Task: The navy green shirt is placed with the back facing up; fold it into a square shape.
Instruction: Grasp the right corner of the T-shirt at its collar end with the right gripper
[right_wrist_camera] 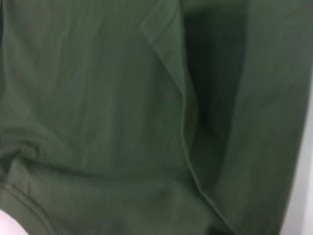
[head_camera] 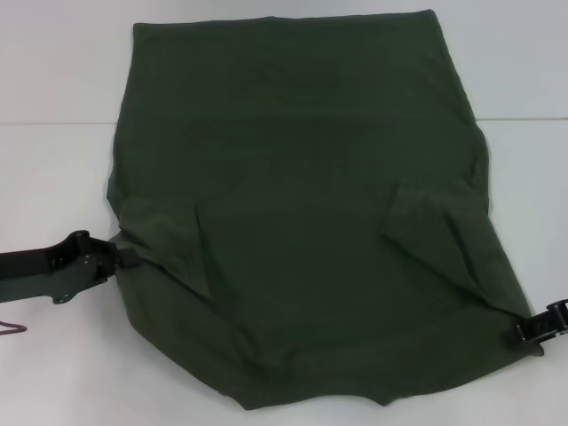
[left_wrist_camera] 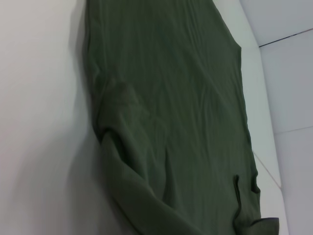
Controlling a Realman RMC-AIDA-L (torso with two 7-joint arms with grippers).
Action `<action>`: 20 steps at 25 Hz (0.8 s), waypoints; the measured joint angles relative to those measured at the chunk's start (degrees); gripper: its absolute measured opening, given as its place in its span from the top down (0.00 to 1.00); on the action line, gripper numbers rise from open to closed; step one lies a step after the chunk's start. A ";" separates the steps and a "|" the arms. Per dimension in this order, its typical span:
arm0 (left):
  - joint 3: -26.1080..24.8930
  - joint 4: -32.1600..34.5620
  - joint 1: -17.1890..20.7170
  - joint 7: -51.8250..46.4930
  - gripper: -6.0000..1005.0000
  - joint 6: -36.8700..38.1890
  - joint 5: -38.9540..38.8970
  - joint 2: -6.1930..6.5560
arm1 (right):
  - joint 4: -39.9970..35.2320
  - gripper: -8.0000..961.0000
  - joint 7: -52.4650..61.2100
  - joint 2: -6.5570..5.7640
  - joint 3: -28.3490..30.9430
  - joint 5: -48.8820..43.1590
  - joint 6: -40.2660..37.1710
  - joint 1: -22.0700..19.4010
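On the white bench (head_camera: 53, 106) my shirt (head_camera: 302, 204) lies sleeves folded in, body unfolded, my left fingers (head_camera: 129, 256) and right fingers (head_camera: 524, 330) at its edges, grip unclear.

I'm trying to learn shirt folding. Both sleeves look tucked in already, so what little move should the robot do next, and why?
Probably lift the near corners and carry them toward the far hem. The navy green shirt lies plain side up with both sleeves folded inward, yet it is still longer than a square. The left hand and right hand already sit at its near side edges, well placed for that fold.
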 joint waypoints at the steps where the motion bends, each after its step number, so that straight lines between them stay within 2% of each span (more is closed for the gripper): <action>1: 0.04 0.00 0.02 0.02 0.96 0.00 -0.10 0.00 | 0.16 0.31 0.00 0.12 0.00 0.00 0.01 0.12; 8: 0.11 0.00 0.07 0.05 0.96 0.00 -0.19 0.00 | 0.53 0.32 -0.23 1.19 -0.58 0.01 0.81 1.06; 20: 0.11 0.00 0.16 -0.01 0.95 0.31 -0.27 -0.17 | 0.83 0.32 0.17 1.36 -0.61 0.71 0.51 1.54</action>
